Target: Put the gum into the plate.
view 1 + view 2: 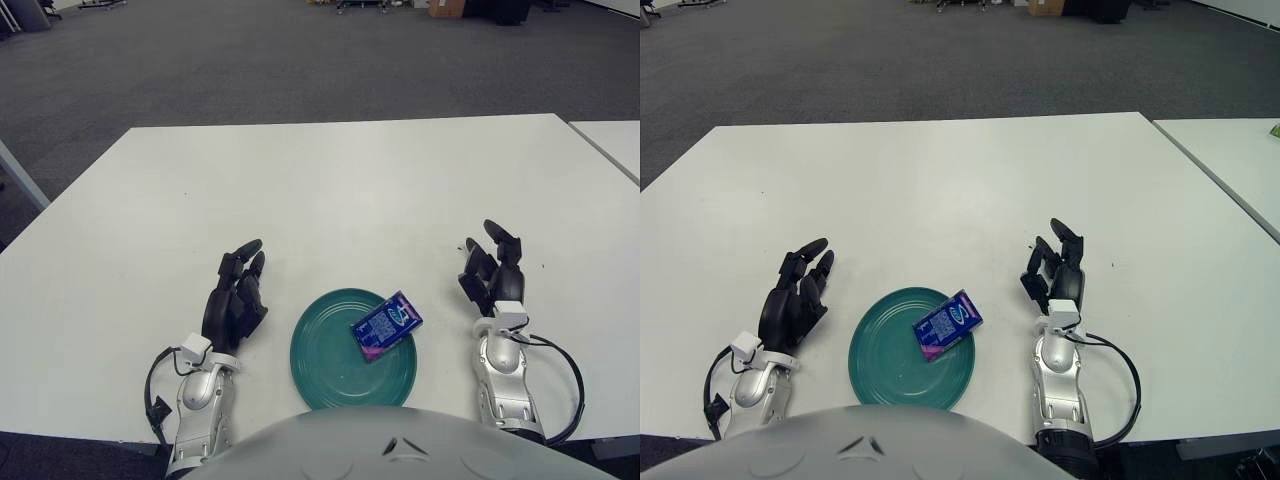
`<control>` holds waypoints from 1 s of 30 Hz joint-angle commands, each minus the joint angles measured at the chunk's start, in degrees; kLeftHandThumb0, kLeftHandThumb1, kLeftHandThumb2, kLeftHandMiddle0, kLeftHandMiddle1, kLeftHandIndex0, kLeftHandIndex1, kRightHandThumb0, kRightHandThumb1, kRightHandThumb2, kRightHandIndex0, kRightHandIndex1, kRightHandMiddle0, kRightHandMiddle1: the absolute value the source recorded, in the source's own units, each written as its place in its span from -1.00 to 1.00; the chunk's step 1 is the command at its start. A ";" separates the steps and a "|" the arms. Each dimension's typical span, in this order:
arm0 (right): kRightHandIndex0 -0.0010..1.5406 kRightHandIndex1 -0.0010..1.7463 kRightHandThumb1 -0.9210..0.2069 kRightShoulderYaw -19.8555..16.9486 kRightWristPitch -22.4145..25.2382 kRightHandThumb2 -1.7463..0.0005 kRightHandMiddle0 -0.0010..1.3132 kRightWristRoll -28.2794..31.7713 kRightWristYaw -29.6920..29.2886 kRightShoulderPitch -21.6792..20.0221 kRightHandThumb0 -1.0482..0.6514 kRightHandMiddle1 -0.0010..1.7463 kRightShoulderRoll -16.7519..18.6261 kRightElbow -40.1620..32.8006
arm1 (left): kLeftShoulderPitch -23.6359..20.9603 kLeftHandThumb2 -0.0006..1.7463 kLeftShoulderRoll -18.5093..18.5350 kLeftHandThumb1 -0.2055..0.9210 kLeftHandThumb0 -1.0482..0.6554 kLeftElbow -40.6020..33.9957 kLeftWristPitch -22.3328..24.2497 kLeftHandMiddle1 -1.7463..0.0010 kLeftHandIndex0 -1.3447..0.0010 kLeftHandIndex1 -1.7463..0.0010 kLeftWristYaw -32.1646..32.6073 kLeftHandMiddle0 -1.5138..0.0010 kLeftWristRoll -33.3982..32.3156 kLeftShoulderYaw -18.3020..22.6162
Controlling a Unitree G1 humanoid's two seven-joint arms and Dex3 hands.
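Observation:
A blue and purple gum pack (385, 326) lies on the right part of the teal plate (325, 365), close to its rim, near the table's front edge. My right hand (488, 275) is to the right of the plate, palm turned inward, fingers relaxed and holding nothing. My left hand (238, 295) is to the left of the plate with its fingers loosely extended and empty. Neither hand touches the plate or the gum.
The white table (340, 190) stretches away behind the plate. A second white table (612, 135) stands at the far right with a narrow gap between. Grey carpet lies beyond.

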 commanded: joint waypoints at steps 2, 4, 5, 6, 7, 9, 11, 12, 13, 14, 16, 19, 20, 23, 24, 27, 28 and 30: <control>-0.31 -0.95 -1.00 3.12 -0.49 0.17 -1.00 -8.16 -4.24 3.76 -0.67 0.01 -1.82 9.96 | 0.87 -0.02 0.56 1.00 -0.71 3.95 1.96 0.95 1.00 -0.04 0.29 0.55 0.57 0.02; -0.30 -0.95 -1.00 4.57 0.06 0.18 -1.00 -12.18 -7.15 3.73 -0.68 0.02 -3.16 10.51 | 0.68 -0.01 0.71 1.00 -0.70 4.51 1.57 0.95 1.00 -0.03 0.38 0.55 0.85 0.10; -0.29 -0.95 -1.00 5.18 0.47 0.19 -1.00 -13.72 -8.40 3.70 -0.69 0.03 -3.68 10.74 | 0.65 -0.01 0.75 1.00 -0.70 4.65 1.42 0.96 1.00 -0.03 0.42 0.55 0.95 0.10; -0.28 -0.95 -1.00 5.78 1.11 0.19 -1.00 -15.16 -9.61 3.66 -0.69 0.05 -4.17 10.85 | 0.60 -0.01 0.79 1.00 -0.70 4.83 1.25 0.96 1.00 -0.03 0.45 0.55 1.02 0.12; -0.28 -0.95 -1.00 6.22 1.56 0.19 -1.00 -16.06 -10.47 3.63 -0.69 0.05 -4.50 10.93 | 0.56 -0.01 0.82 1.00 -0.70 4.97 1.13 0.96 1.00 -0.02 0.48 0.55 1.05 0.12; -0.30 -0.95 -1.00 7.34 4.14 0.19 -1.00 -19.00 -12.52 3.68 -0.69 0.05 -5.27 10.36 | 0.55 0.00 0.84 1.00 -0.71 4.98 1.03 0.96 1.00 -0.02 0.57 0.55 1.05 0.11; -0.31 -0.96 -1.00 8.26 6.49 0.18 -1.00 -21.37 -14.12 3.69 -0.69 0.05 -5.87 9.94 | 0.57 0.00 0.82 1.00 -0.71 5.00 0.95 0.96 1.00 -0.02 0.59 0.55 0.99 0.13; -0.32 -0.96 -1.00 8.67 7.54 0.17 -1.00 -22.34 -14.80 3.68 -0.70 0.03 -6.12 9.80 | 0.58 0.01 0.82 1.00 -0.71 5.04 0.90 0.96 1.00 -0.02 0.59 0.55 0.94 0.15; -0.32 -0.96 -1.00 9.17 9.02 0.17 -1.00 -23.74 -15.61 3.66 -0.70 0.03 -6.54 9.78 | 0.65 0.01 0.78 1.00 -0.71 5.05 0.81 0.96 1.00 -0.02 0.58 0.55 0.88 0.16; -0.31 -0.96 -1.00 9.62 10.39 0.17 -1.00 -24.87 -16.22 3.58 -0.71 0.02 -7.00 9.90 | 0.69 0.01 0.74 1.00 -0.71 5.10 0.70 0.97 1.00 -0.03 0.60 0.55 0.83 0.19; -0.30 -0.95 -1.00 10.27 12.18 0.16 -1.00 -26.06 -16.87 3.51 -0.72 0.02 -7.68 10.09 | 0.80 0.00 0.65 1.00 -0.71 5.17 0.53 0.97 1.00 -0.02 0.73 0.56 0.86 0.21; -0.28 -0.95 -1.00 10.99 13.70 0.19 -1.00 -27.03 -17.50 3.43 -0.73 0.05 -8.28 10.34 | 0.75 0.00 0.54 1.00 -0.71 5.47 0.50 0.98 1.00 0.01 1.11 0.57 1.00 0.30; -0.28 -0.95 -1.00 11.23 13.99 0.20 -1.00 -27.39 -17.81 3.37 -0.73 0.05 -8.54 10.53 | 0.64 0.00 0.47 1.00 -0.71 5.66 0.55 0.98 1.00 0.02 1.37 0.58 1.13 0.33; -0.29 -0.96 -1.00 11.75 14.31 0.26 -1.00 -28.00 -18.59 3.20 -0.70 0.08 -9.10 11.09 | 0.38 0.00 0.36 1.00 -0.71 6.07 0.61 0.98 1.00 0.03 1.88 0.58 1.34 0.38; -0.29 -0.96 -1.00 12.05 14.41 0.27 -1.00 -28.30 -18.74 3.39 -0.69 0.09 -9.14 10.95 | 0.33 0.00 0.30 1.00 -0.71 6.27 0.44 0.98 1.00 0.03 2.05 0.58 1.49 0.36; -0.32 -0.98 -1.00 12.75 14.69 0.33 -1.00 -28.74 -18.94 3.94 -0.66 0.08 -9.14 10.38 | 0.27 0.00 0.20 1.00 -0.72 6.64 -0.10 0.99 1.00 0.04 2.33 0.59 1.85 0.23; -0.33 -0.98 -1.00 12.98 14.40 0.34 -1.00 -28.64 -18.81 4.06 -0.66 0.07 -9.22 10.31 | 0.17 -0.01 0.26 1.00 -0.72 6.88 -0.45 0.99 1.00 0.05 2.20 0.60 1.96 0.16; -0.34 -0.99 -1.00 13.34 13.26 0.36 -1.00 -28.21 -18.47 4.28 -0.65 0.06 -9.49 10.32 | 0.14 -0.01 0.42 1.00 -0.72 7.10 -1.10 0.99 1.00 0.06 2.10 0.62 2.39 -0.04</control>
